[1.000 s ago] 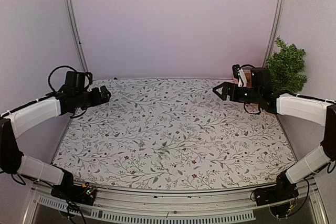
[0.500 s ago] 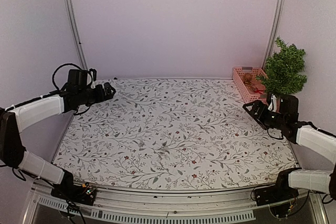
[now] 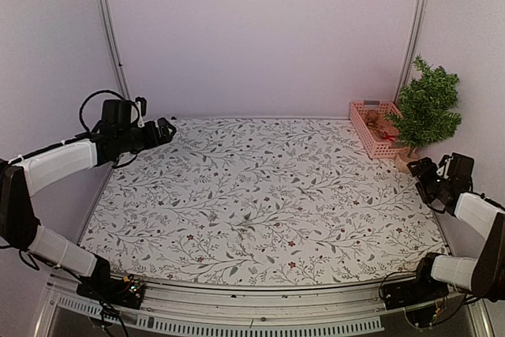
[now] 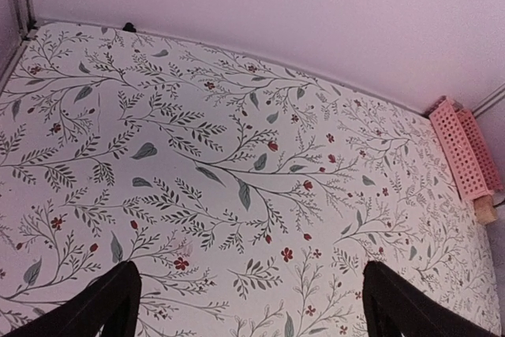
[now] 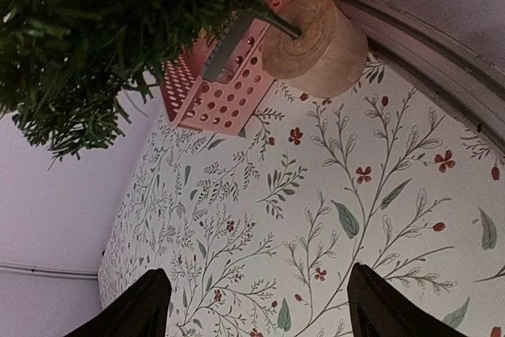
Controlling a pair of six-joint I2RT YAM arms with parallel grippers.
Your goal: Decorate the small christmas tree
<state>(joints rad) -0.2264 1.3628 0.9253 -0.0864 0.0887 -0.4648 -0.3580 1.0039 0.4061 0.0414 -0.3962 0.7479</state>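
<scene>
The small christmas tree (image 3: pixel 428 108), a dark-green fir on a round light-wood disc base, stands at the table's far right corner; the right wrist view shows its branches (image 5: pixel 102 29) and base (image 5: pixel 316 37) close up. My right gripper (image 3: pixel 420 171) is open and empty, low over the table just in front of the tree base; its fingertips (image 5: pixel 150 305) frame bare cloth. My left gripper (image 3: pixel 167 129) is open and empty, hovering above the far left of the table; its fingertips (image 4: pixel 118 297) show at the bottom edge of the left wrist view.
A pink perforated basket (image 3: pixel 372 125) with small ornaments inside stands next to the tree, also in the right wrist view (image 5: pixel 229 84) and the left wrist view (image 4: pixel 465 151). A floral-print cloth (image 3: pixel 260 195) covers the table. Walls enclose the back and sides.
My right gripper has swung from above the basket, toward the front and down to the right, to in front of the tree base. My left gripper has edged slightly right.
</scene>
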